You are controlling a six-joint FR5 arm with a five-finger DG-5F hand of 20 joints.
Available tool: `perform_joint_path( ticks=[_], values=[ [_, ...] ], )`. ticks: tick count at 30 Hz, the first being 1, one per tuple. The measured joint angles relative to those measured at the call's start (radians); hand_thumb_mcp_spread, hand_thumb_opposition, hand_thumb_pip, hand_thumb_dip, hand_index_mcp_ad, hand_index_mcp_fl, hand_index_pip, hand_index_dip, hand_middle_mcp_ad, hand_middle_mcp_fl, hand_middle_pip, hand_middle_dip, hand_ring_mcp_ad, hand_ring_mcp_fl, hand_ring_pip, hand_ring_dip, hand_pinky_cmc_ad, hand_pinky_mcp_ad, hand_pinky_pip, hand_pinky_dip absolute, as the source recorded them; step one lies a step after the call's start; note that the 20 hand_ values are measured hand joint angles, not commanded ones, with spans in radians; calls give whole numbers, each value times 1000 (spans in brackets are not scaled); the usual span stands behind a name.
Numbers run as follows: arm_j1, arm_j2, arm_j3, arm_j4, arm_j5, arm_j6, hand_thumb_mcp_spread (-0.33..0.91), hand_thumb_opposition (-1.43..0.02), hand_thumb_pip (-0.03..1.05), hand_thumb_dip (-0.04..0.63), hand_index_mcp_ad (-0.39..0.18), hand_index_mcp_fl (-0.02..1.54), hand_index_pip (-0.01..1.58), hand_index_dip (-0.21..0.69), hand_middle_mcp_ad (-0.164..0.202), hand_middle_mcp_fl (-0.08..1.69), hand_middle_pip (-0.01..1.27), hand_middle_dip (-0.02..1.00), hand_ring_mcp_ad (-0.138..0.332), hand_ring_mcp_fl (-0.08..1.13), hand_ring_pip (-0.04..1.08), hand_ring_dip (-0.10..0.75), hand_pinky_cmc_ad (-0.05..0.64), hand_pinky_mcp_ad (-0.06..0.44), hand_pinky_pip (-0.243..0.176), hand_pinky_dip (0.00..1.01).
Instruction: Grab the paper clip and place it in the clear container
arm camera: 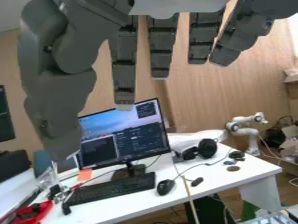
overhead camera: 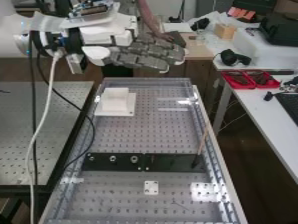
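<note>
Paper clip position could not be told with certainty; a thin, wire-like mark [overhead camera: 178,204] lay at the lower centre of the high view, on the perforated plate [overhead camera: 126,210]. Just beyond it was a small white plate with holes [overhead camera: 151,188]. A black strip [overhead camera: 110,160] crossed the perforated plate, and a thin brown rod [overhead camera: 202,141] stood tilted at its right end. Farther along, towards the upper left, a white block [overhead camera: 116,97] rested on a white base [overhead camera: 126,111].

The hand [overhead camera: 143,56] was raised at the top centre, beyond the block, its fingers extended towards the right. In the wrist view the hand [arm camera: 125,65] had its fingers nearly straight and spread, the thumb apart from them; nothing was gripped. A keyboard [arm camera: 110,193], a mouse [arm camera: 165,187] and a monitor [arm camera: 123,132] stood on a white desk [arm camera: 226,181], with a small white robot arm [arm camera: 249,131] farther back.
</note>
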Motion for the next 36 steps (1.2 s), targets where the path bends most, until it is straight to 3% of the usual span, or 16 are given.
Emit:
perform_joint_path(
  ticks=[23, 36],
  values=[
    [8, 22, 5, -22, -2, -36, 501, -778, 300, 206, -113, 553, 134, 365, 58, 147, 145, 126, 178, 35, 113, -31, 328, 159, -77, 159],
    [-5, 24, 16, -37, -21, -51, 499, -778, 298, 208, -98, 476, 101, 387, 59, 147, 145, 126, 182, 35, 115, -31, 328, 159, -77, 159]
  ],
)
